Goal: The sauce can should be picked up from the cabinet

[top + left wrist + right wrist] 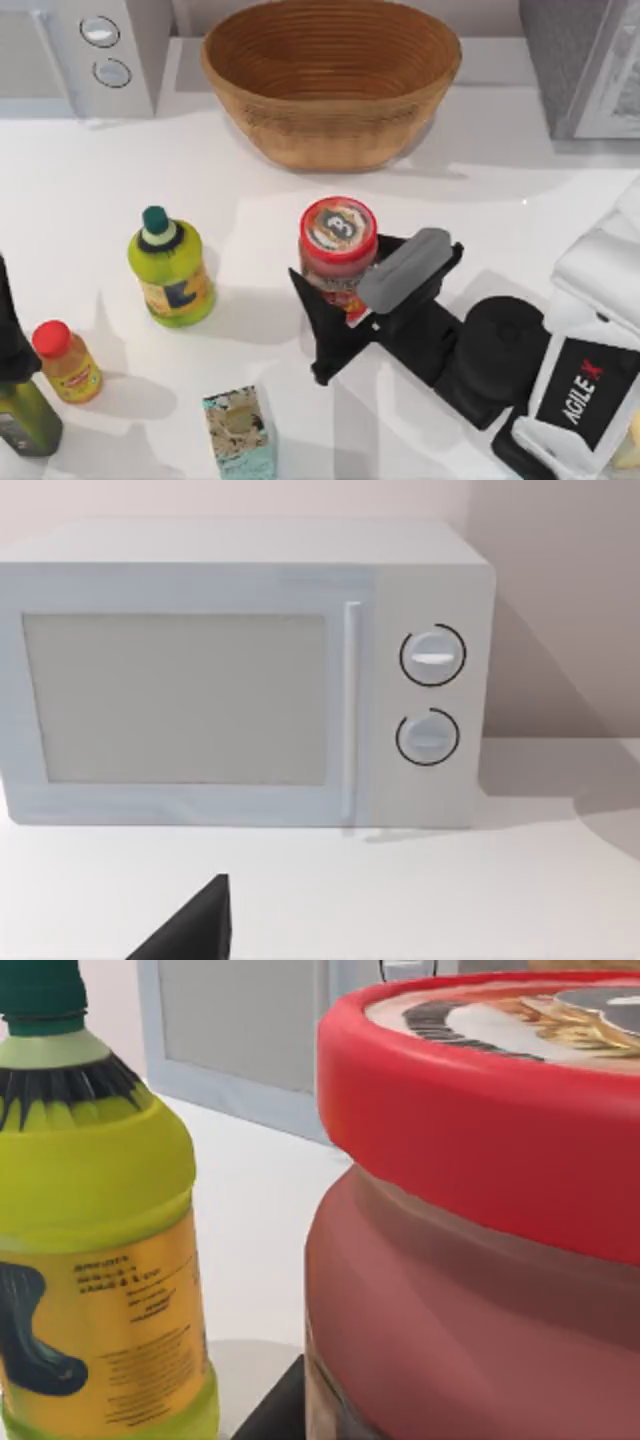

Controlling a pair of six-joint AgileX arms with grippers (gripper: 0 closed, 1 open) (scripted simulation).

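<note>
Right gripper point(335, 300) fingers sit spread either side of the sauce can point(337, 255), one dark finger at the can's 7 o'clock, the other side tucked against its 3 o'clock under the grey wrist block; can't tell if the pads actually touch. Can stands upright on the table point(480, 190), long axis vertical, pictured lid facing up, roughly table centre, just below the wicker basket point(330, 80). Cabinet point(585, 65) is well apart at 1 o'clock from the can. Yellow-green bottle point(172, 270) stands upright at the can's 9 o'clock, near but apart. Left gripper point(190, 930) is parked at the table's left edge, facing the microwave point(240, 675); finger state not discernible.
</note>
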